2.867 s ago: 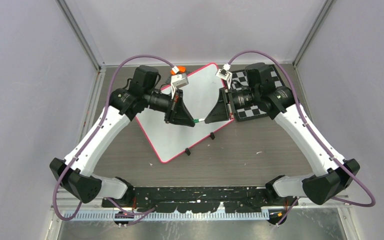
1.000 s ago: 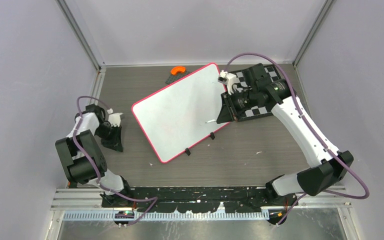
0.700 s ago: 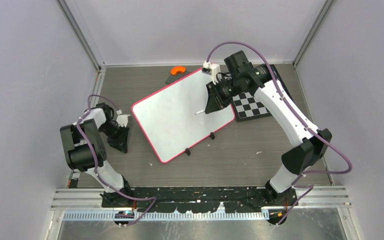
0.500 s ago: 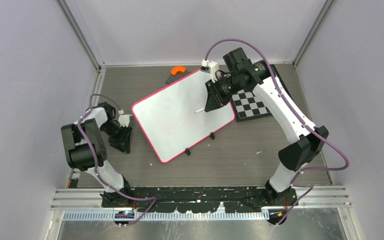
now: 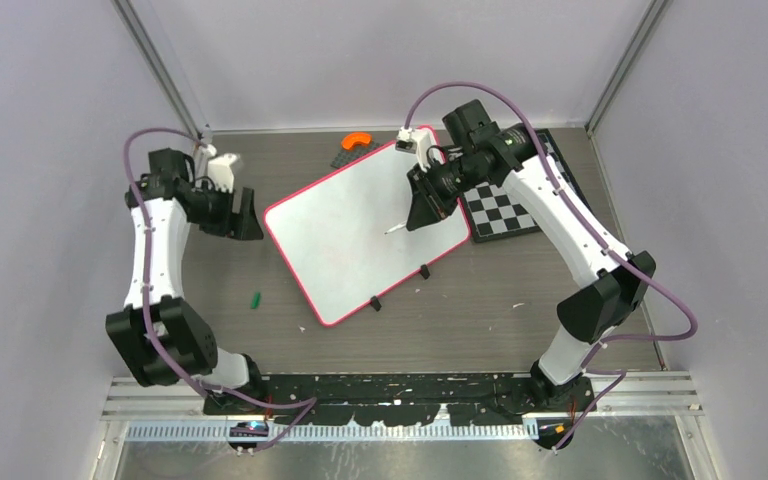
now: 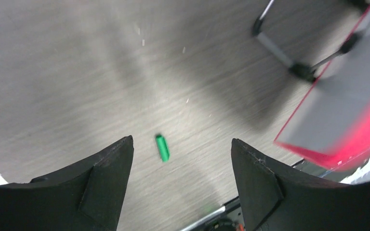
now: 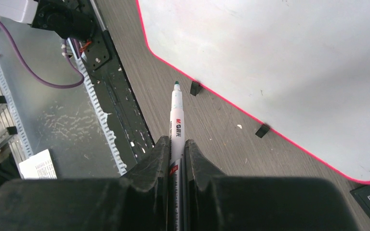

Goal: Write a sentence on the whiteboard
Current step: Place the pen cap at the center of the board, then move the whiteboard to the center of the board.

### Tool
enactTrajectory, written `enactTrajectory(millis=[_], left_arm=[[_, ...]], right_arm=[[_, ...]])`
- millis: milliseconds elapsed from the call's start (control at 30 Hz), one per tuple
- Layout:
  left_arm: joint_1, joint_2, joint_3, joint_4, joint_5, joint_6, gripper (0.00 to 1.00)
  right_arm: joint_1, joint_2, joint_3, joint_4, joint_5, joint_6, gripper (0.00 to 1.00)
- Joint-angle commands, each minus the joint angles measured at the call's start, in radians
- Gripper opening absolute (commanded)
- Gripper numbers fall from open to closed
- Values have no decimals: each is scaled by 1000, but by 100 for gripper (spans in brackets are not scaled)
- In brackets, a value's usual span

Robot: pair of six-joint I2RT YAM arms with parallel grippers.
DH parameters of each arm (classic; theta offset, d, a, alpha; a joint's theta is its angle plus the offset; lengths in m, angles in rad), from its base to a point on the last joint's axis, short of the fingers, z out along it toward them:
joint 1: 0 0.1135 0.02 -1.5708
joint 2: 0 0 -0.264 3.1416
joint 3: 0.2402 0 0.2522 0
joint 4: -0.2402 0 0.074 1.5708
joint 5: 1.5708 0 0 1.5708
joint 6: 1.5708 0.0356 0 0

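Black right end effector above whiteboard

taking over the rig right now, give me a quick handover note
Left gripper: open and empty, raised over the table to the left of the whiteboard.
Right gripper: shut on the marker, which is uncapped. Its tip is out over the board and looks clear of the surface.
Small green cap: lying on the table off the board's near-left edge.
Done: marker uncapped and gripped.
Left: the whole sentence. No lettering shows on the board.
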Motion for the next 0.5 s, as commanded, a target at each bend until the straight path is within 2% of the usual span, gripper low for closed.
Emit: enactTrajectory(millis=[0, 200, 467], left_arm=[[15, -94, 133, -5, 228, -139, 77], [1, 19, 319, 131, 557, -418, 77], [-152, 210, 440, 237, 544, -477, 79]], right_arm=[[4, -63, -17, 42, -89, -37, 0], [2, -125, -94, 98, -84, -23, 0], [-14, -162, -101, 105, -65, -5, 0]])
